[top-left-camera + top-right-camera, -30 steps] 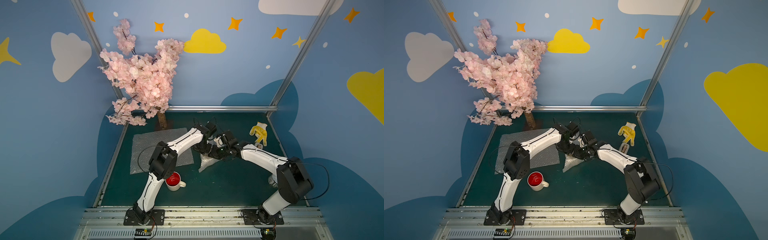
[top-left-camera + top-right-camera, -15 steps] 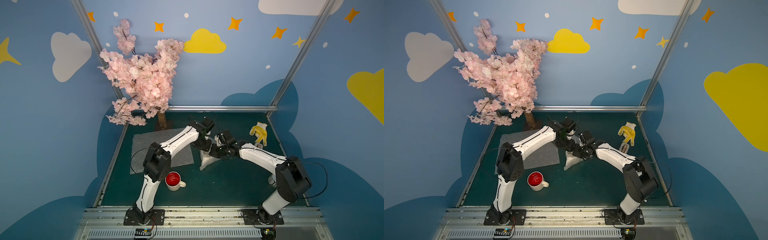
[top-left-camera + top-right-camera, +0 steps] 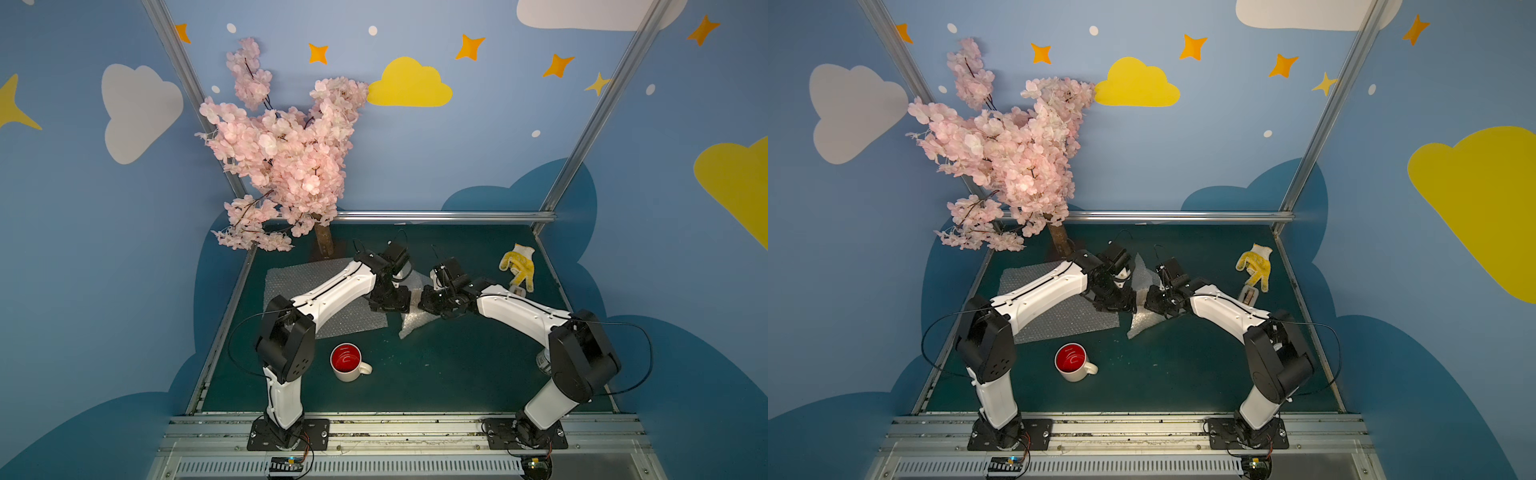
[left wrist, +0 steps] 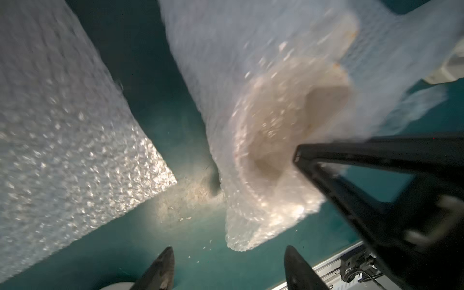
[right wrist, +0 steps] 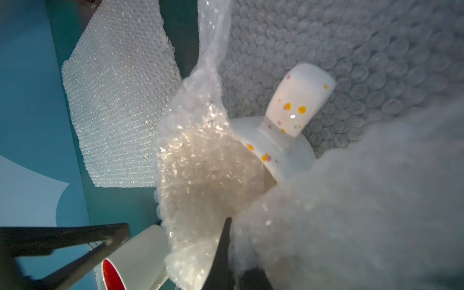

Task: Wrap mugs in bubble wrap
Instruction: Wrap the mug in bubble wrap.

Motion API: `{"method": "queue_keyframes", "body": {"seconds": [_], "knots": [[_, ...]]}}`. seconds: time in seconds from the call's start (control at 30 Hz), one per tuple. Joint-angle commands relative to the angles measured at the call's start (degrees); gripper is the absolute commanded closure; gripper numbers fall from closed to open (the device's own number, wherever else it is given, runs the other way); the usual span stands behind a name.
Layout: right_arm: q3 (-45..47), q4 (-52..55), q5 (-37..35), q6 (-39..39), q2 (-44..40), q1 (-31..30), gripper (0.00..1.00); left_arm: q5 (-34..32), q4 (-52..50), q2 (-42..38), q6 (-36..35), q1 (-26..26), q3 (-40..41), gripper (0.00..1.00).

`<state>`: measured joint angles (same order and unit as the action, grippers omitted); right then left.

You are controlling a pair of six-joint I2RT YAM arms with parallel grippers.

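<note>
The speckled mug (image 5: 288,140) lies on its side inside a half-closed bubble wrap bundle (image 3: 415,322), directly between the two tools; its long axis runs roughly level with the table (image 3: 436,374), mouth toward the left tool (image 4: 228,268), handle (image 5: 298,100) still bare. The right tool (image 5: 227,241) is clenched on a fold of the film. The left tool stands released, its jaws apart just short of the bundle. With only one pinch holding, the springy film could unfold, or the mug could roll out of the open side. The red-lined mug (image 3: 348,362) stands upright nearer the left arm's base, beside the flat second sheet (image 3: 291,286).
</note>
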<state>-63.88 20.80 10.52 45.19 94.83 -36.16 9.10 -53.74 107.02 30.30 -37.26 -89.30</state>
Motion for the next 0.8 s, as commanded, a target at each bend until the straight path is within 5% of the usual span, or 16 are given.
{"method": "queue_keyframes", "body": {"seconds": [0.0, 0.27, 0.77], "knots": [[-0.09, 0.56, -3.25, 0.34, 0.8, 0.05, 1.0, 2.66, 7.42, -2.36, 7.06, -0.1, 2.41, 0.3], [0.19, 0.74, -3.71, 0.51, 0.01, 0.1, 1.0, 3.47, 15.74, -4.7, 14.72, 0.17, 7.34, 0.28], [-0.19, 0.47, -4.37, 1.3, -0.08, -0.04, 1.0, 5.81, 14.76, 0.32, 16.21, 0.6, 6.3, 0.35]]}}
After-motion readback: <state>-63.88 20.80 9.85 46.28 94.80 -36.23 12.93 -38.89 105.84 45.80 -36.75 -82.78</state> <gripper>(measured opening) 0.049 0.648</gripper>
